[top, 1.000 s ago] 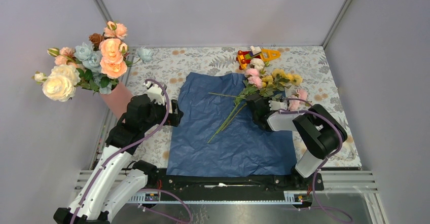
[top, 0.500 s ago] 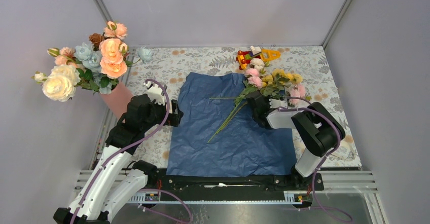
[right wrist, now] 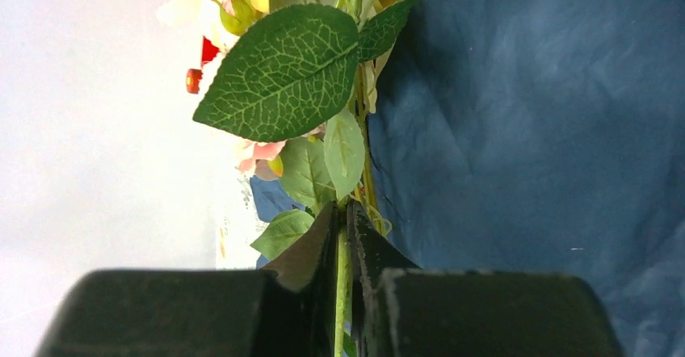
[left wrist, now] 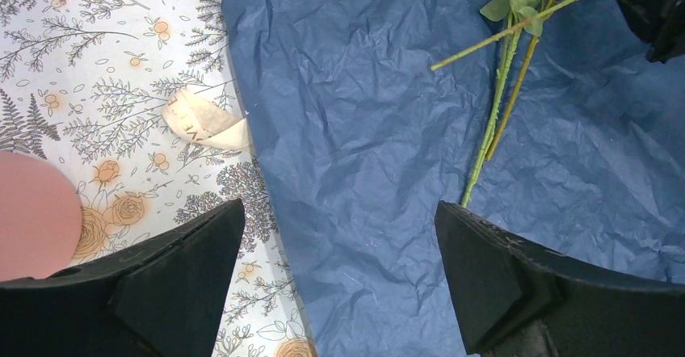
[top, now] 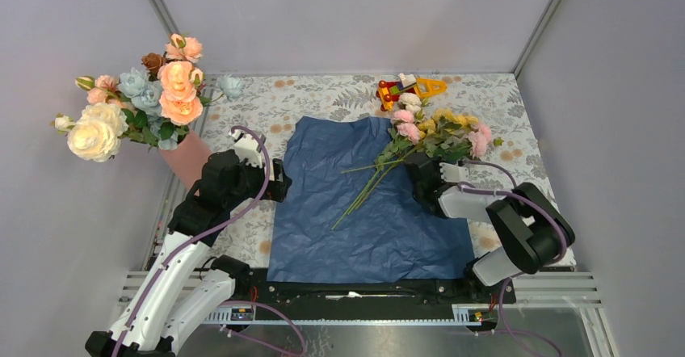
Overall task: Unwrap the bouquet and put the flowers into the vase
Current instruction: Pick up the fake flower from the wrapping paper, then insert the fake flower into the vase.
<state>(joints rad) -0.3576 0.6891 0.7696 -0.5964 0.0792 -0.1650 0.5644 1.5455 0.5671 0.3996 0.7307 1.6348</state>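
Note:
The bouquet's navy paper [top: 363,212] lies spread flat on the table, unwrapped. The flowers [top: 440,127], small pink, yellow and cream roses, rest at its far right corner with their thin green stems [top: 363,191] slanting across the paper. My right gripper [top: 422,171] is shut on one of those stems just below the leaves; in the right wrist view the jaws [right wrist: 342,212] pinch a green stem [right wrist: 342,292] under a large leaf [right wrist: 283,74]. My left gripper [top: 279,187] hangs open over the paper's left edge [left wrist: 339,212], holding nothing. The salmon-pink vase [top: 187,157] stands at the far left.
Large peach, dusty-blue and cream blooms [top: 137,102] fill the vase. A cream ribbon [left wrist: 202,123] lies on the floral tablecloth [top: 307,98] beside the paper. A red-and-yellow toy [top: 408,89] sits at the back, behind the roses. Grey walls enclose the table.
My right gripper has closed on one stem. Its arm has swung right and toward the near edge, and the rightmost pink rose heads have shifted slightly. The left arm has not moved.

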